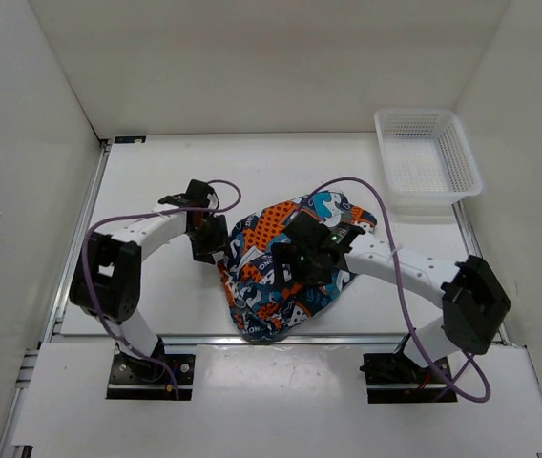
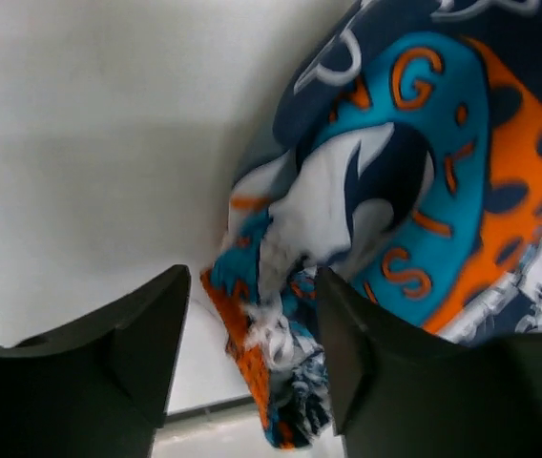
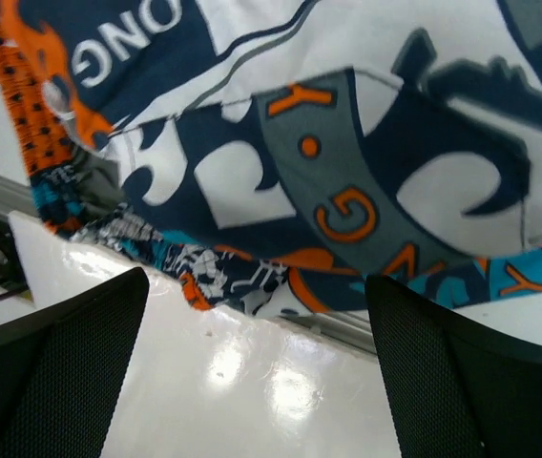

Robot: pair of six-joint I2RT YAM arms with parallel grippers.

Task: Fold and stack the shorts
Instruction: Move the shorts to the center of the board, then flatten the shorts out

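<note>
**Item: shorts** (image 1: 252, 281). One pair, patchwork print in teal, orange, navy and white.
- Location: near centre of the table (image 1: 156, 181), close to its near edge, between my two arms.
- Condition: crumpled in a loose heap. I cannot tell legs from waistband. No flat panel or crease line shows.

**Item: my left gripper** (image 2: 252, 358).
- Location: at the left edge of the heap.
- Jaws: apart. A bunched hem of the cloth lies in the gap, with nothing pinched that I can see.

**Item: my right gripper** (image 3: 257, 372).
- Location: over the right-middle of the heap.
- Jaws: wide apart, holding nothing. The print fills the view beyond them.

**Item: white mesh basket** (image 1: 420, 114).
- Location: far right corner of the table, a small gap from the shorts.

**Progress, by my judgement:** at the very start.
- Done: nothing spread, folded or stacked.
- Left to do: take hold of the cloth, draw it out flat, fold it and set it down as a stack.
- No second pair is in view.
</note>
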